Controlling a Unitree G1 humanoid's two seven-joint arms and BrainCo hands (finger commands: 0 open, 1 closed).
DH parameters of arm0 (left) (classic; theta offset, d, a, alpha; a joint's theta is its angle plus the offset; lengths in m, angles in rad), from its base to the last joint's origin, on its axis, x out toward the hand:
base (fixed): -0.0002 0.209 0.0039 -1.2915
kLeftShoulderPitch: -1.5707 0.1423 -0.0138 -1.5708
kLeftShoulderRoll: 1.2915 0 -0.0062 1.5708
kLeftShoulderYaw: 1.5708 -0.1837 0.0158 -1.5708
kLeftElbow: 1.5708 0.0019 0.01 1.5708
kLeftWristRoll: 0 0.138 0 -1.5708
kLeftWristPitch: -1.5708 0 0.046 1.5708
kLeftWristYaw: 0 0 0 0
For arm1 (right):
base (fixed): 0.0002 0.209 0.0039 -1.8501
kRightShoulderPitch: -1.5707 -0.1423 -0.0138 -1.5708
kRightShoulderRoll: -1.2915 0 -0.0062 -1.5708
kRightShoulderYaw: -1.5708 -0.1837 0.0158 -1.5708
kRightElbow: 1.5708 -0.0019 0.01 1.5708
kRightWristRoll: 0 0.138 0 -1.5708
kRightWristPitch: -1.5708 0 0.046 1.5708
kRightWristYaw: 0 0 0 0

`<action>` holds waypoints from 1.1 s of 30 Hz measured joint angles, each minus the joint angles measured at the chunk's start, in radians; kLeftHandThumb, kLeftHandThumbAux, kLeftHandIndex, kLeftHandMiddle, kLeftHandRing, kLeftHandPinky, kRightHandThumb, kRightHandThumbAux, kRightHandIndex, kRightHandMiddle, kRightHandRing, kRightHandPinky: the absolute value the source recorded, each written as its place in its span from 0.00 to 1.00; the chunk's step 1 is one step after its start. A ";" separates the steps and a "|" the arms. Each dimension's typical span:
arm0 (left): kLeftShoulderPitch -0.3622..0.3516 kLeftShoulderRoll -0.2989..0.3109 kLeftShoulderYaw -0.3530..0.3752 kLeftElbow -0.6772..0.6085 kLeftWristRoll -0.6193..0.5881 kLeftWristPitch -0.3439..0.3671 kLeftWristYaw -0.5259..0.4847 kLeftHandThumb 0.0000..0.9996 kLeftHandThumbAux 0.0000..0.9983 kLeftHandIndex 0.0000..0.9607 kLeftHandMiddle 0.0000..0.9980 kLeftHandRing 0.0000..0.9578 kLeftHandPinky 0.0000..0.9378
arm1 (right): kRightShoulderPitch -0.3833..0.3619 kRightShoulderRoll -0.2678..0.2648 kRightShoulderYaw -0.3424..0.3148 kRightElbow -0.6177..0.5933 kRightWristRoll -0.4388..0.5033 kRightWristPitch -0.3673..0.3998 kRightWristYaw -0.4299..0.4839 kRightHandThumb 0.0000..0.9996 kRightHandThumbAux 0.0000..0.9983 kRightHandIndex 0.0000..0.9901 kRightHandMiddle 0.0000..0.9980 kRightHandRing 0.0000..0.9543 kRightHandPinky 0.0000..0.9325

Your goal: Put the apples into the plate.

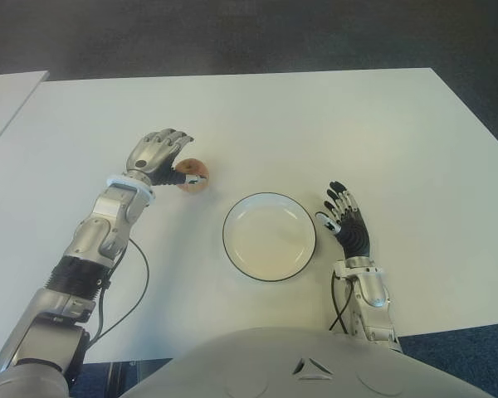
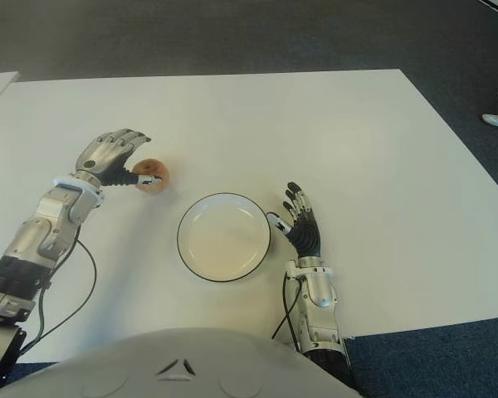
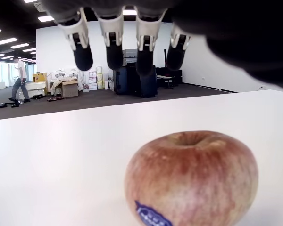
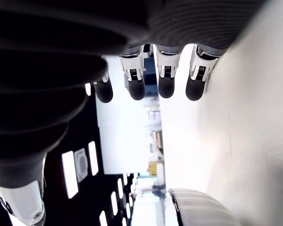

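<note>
White table (image 1: pixel 315 124) fills most of our view, with dark carpet beyond its far edge and a second pale tabletop corner at about ten o'clock. Through the left wrist view we note an open office hall behind: white walls, ceiling light panels, dark cabinets, boxes, and a person (image 3: pixel 20 81) walking far off.

One apple (image 1: pixel 192 175) is what we see on the table, reddish with a yellow blush, stem dimple up, a dark blue sticker (image 3: pixel 151 215) low on its side. It sits at roughly ten o'clock from the plate (image 1: pixel 236 253), near it but apart, on bare table.

Left hand (image 1: pixel 159 154) is at the apple, reaching in from the apple's nine o'clock side. Its fingers (image 3: pixel 114 47) arch over the fruit, spread and uncurled, tips hanging above and beyond the apple with clear air between. The thumb seems to be at the apple's near side; we cannot tell whether it touches. No grasp closed yet.

Plate is white with a thin dark rim, nothing in it, at table centre in front of the robot's body.

Right hand (image 1: pixel 345 220) shows just beside the plate at its three o'clock, fingers (image 4: pixel 166 77) straight and loosely apart, holding nothing.
</note>
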 measured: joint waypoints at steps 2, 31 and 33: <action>-0.001 0.001 -0.006 0.026 0.000 -0.009 0.017 0.36 0.28 0.14 0.11 0.10 0.13 | 0.003 -0.001 -0.004 -0.003 0.001 0.000 0.000 0.27 0.67 0.09 0.07 0.06 0.10; -0.047 -0.057 -0.105 0.296 -0.028 -0.055 0.208 0.39 0.30 0.13 0.10 0.08 0.12 | 0.019 -0.021 -0.028 -0.014 0.038 0.000 0.023 0.25 0.63 0.17 0.10 0.07 0.11; -0.056 -0.061 -0.110 0.308 -0.030 -0.054 0.210 0.39 0.31 0.13 0.10 0.08 0.12 | 0.020 -0.021 -0.030 -0.015 0.039 0.000 0.024 0.24 0.63 0.18 0.10 0.07 0.11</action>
